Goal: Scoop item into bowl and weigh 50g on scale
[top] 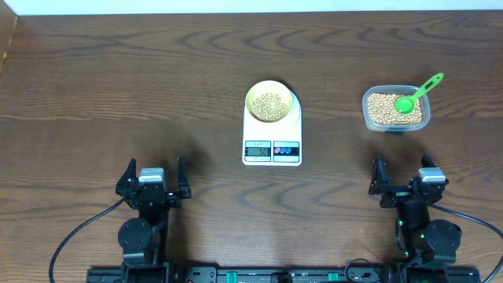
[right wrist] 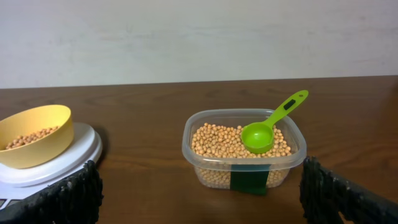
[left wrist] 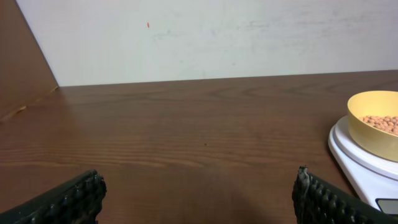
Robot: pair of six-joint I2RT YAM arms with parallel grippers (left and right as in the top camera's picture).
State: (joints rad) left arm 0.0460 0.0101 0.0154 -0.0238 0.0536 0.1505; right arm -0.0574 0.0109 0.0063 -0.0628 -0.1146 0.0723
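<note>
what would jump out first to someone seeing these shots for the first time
The bright green scoop catches the eye first, lying in the clear tub of tan beans on the right side of the table. Next comes the pale yellow bowl, partly filled with the same beans, sitting on the white scale at the table's centre.

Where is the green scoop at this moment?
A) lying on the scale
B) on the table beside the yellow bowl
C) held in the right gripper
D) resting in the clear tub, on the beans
D: the green scoop lies with its cup on the beans inside the clear tub, its handle leaning out over the rim.
</note>
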